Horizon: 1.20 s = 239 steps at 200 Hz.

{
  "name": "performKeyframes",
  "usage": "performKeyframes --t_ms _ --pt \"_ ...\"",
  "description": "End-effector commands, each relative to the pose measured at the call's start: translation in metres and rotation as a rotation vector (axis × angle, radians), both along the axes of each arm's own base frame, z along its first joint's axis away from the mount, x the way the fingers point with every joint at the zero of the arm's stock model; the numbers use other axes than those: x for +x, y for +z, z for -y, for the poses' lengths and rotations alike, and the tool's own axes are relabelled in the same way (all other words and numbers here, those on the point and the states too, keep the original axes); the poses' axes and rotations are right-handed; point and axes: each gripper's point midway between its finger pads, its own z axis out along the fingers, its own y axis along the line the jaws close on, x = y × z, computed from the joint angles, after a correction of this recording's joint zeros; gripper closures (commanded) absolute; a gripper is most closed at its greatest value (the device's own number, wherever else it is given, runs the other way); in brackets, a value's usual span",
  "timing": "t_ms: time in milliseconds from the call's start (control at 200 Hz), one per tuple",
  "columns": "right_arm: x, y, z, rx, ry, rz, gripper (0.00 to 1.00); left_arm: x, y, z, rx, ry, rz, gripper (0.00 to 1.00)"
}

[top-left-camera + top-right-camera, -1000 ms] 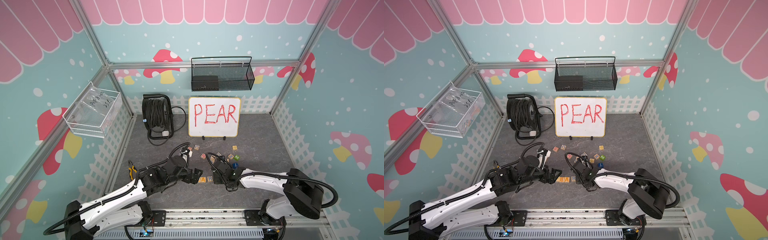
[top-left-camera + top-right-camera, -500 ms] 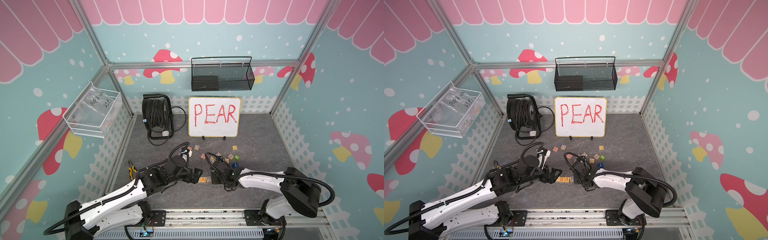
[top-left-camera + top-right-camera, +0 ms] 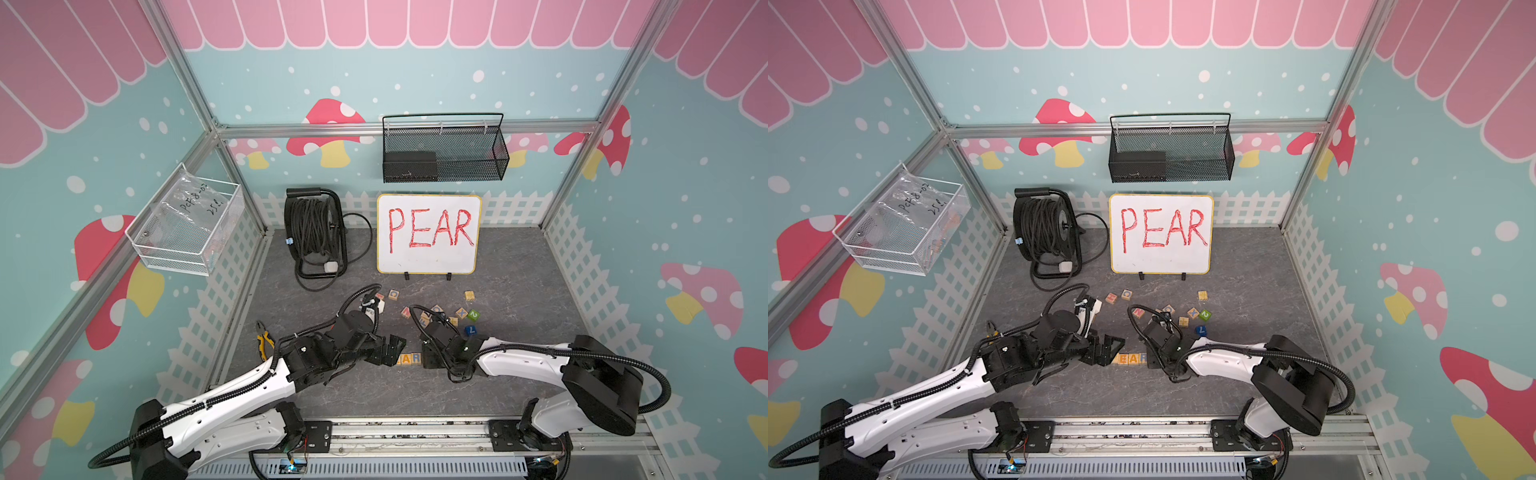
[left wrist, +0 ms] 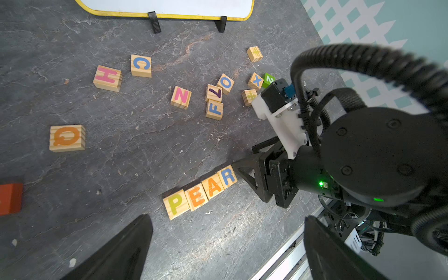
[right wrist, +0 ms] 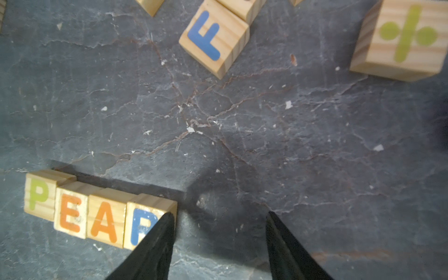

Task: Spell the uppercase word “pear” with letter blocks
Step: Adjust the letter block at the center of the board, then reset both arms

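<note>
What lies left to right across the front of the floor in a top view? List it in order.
In a top view: yellow pliers → left gripper → letter blocks in a row → right gripper.

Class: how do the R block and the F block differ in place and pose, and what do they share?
The R block ends the spelled row, flush against the A block; the F block lies outside it, nearer the whiteboard. The R block lines up with its neighbours; the F block is turned askew. Both are pale wood with blue capitals.
</note>
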Motion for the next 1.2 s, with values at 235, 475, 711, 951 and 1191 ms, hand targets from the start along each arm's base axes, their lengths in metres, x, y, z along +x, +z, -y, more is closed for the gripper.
performKeyframes --t_ms 235,475,711,951,1191 --pt "0.036 0.072 0.031 -0.077 -0.068 0.270 0.28 0.025 0.019 -0.005 0.011 0.106 0.102 0.00" --pt "0.079 0.128 0.080 -0.152 -0.166 0.457 0.17 0.059 0.037 -0.016 0.052 0.228 0.216 0.00" --pt "0.103 0.159 0.144 -0.281 -0.301 0.581 0.06 0.102 0.051 -0.053 0.046 0.416 0.309 0.00" --pt "0.112 0.170 0.195 -0.382 -0.421 0.616 0.04 0.145 0.055 -0.153 0.180 0.774 0.463 0.00" --pt "0.107 0.174 0.241 -0.444 -0.540 0.673 0.01 0.150 0.018 -0.266 0.322 1.042 0.451 0.00"
